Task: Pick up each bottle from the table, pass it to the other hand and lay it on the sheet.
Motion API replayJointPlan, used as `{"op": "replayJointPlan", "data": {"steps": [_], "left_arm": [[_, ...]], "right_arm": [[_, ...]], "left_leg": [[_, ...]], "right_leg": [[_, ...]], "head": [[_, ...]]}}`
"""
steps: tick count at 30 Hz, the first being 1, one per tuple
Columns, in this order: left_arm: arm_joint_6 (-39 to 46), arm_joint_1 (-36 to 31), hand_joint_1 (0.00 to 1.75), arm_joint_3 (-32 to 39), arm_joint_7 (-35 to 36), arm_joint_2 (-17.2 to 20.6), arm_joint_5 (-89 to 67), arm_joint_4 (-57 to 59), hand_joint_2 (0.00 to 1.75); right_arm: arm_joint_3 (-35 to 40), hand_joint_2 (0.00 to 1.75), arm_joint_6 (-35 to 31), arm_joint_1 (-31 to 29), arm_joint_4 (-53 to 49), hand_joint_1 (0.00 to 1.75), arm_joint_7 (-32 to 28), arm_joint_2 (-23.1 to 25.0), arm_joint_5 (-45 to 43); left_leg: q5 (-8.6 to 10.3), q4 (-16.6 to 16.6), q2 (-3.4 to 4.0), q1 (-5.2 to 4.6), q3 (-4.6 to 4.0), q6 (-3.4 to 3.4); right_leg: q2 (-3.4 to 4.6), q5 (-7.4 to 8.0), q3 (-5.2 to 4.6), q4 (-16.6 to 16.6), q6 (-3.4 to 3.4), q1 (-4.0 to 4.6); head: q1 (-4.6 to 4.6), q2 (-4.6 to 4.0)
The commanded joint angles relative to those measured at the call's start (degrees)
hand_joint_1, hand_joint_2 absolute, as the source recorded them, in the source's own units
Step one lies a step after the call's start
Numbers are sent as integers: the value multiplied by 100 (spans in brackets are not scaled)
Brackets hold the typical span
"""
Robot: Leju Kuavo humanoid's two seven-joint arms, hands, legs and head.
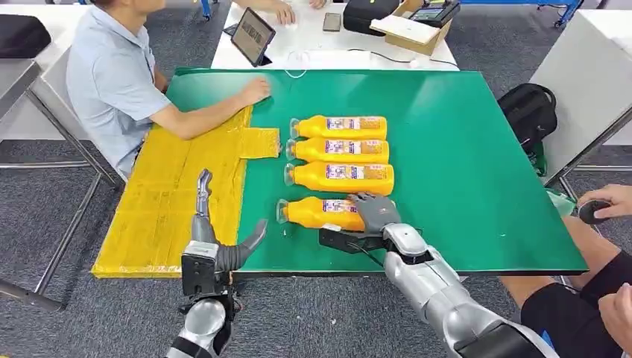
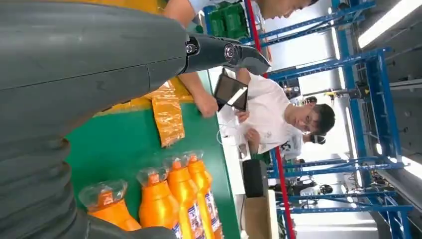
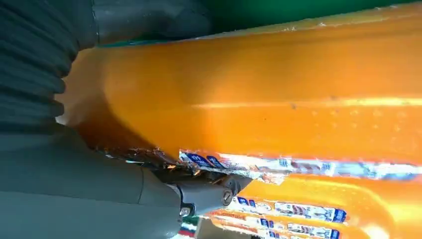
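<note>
The nearest bottle [image 1: 320, 212] is grasped at its base by the right hand [image 1: 375, 212], ready for lifting, while the left hand [image 1: 216, 239] is held open-fingered by the yellow sheet [image 1: 171, 201] to receive it

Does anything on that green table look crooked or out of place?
Slightly. The nearest bottle, under the robot's right hand, lies a little tilted and shifted left of the three neatly stacked bottles. Nothing is spilled or damaged.
</note>
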Motion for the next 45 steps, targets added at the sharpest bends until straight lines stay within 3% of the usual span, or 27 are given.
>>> {"op": "replayJointPlan", "data": {"steps": [1, 2, 4, 5, 6, 7, 13, 20, 22, 25, 29, 32, 38, 45], "left_arm": [[-430, -131, 0, 76, 134, 89, 661, 231, 175], [-445, -124, 0, 75, 134, 97, 665, 199, 175], [-1619, -35, 0, 427, 919, -78, 2261, 146, 175], [-1630, -47, 0, 421, 924, -64, 2274, 167, 175], [-1702, -32, 0, 552, 1040, -112, 2685, 235, 175], [-1719, -37, 0, 537, 1025, -67, 2754, 278, 175], [-2021, 175, 0, 262, 1075, 165, 2687, 155, 175], [-2032, 192, 0, 260, 1075, 159, 2686, 140, 175], [-2685, 195, 0, -40, 1299, 364, 2684, 181, 175], [-3235, 245, 0, -476, 1036, 555, 2007, 308, 175], [-3011, 187, 0, -765, 610, 538, 1001, 347, 175], [-3685, -190, 0, -714, 1000, 410, 1496, 826, 175], [-4791, -534, 0, -850, 1091, 297, 2278, 1124, 175], [-5133, -659, 0, -798, 1557, 187, 3134, 1253, 175]], "right_arm": [[-485, 175, -446, 847, -290, 175, -863, 187, -1362], [-450, 175, -412, 879, -413, 175, -827, 203, -1387], [-1013, 175, -935, 1292, -1398, 175, -1292, 386, -2291], [-983, 175, -923, 1351, -1561, 175, -1266, 379, -2311], [-1336, 175, -1632, 1752, -2471, 175, -1737, 605, -2854], [-1266, 175, -1718, 1964, -2923, 175, -1678, 634, -2934], [-1134, 175, -2479, 2619, -4100, 175, -2033, 811, -3365], [-1115, 175, -2492, 2623, -4115, 175, -2024, 778, -3380], [-1139, 175, -2643, 2629, -4165, 175, -2281, 854, -3612], [-956, 175, -2565, 2627, -4350, 175, -2344, 853, -3760], [-398, 175, -2112, 2297, -3910, 175, -2213, 848, -3543], [-104, 175, -1840, 1821, -3050, 175, -2178, 1001, -3548], [245, 175, -2072, 856, -1695, 175, -2429, 1316, -3381], [661, 175, -2356, 972, -1555, 175, -2551, 1542, -3105]], "left_leg": [[5, -16, -20, 10, 14, -8], [1, -12, -13, 10, 21, -7], [-2, -13, -1, 10, 21, -5], [-4, -15, -5, 10, 23, -8], [-9, -8, 6, 9, 22, -8], [-10, -7, 20, 10, 20, -8], [-6, -2, 6, 3, -43, -10], [-2, -2, 5, 2, -86, -8], [-5, 0, 0, 2, -88, -10], [-4, -5, 9, -1, -89, -11], [-4, -5, 16, 0, -91, -11], [-2, -4, 22, 0, -93, -11], [6, -4, 19, 5, -96, -13], [12, -3, 5, 3, -96, -9]], "right_leg": [[-19, 0, 25, -20, -13, 11], [-13, -1, 31, -18, -11, 11], [-1, 4, 64, -18, -10, 11], [-5, 1, 85, -18, -13, 12], [6, 3, 83, -10, -13, 10], [13, 11, 76, -9, -21, 12], [4, 3, 19, 11, -17, 7], [6, 6, -22, 8, -15, 4], [0, 2, -20, 9, -18, 2], [8, 5, -25, 6, -18, -1], [16, 8, -28, 4, -17, 0], [22, 11, -32, 6, -17, 1], [17, 15, -35, 5, -17, 7], [3, 10, -28, 8, -13, 3]], "head": [[2, 0], [4, 0], [4, 0], [4, 0], [0, 0], [0, 0], [-2, 0], [0, 0], [0, 0], [2, 0], [2, 0], [0, 0], [0, 0], [0, 0]]}}
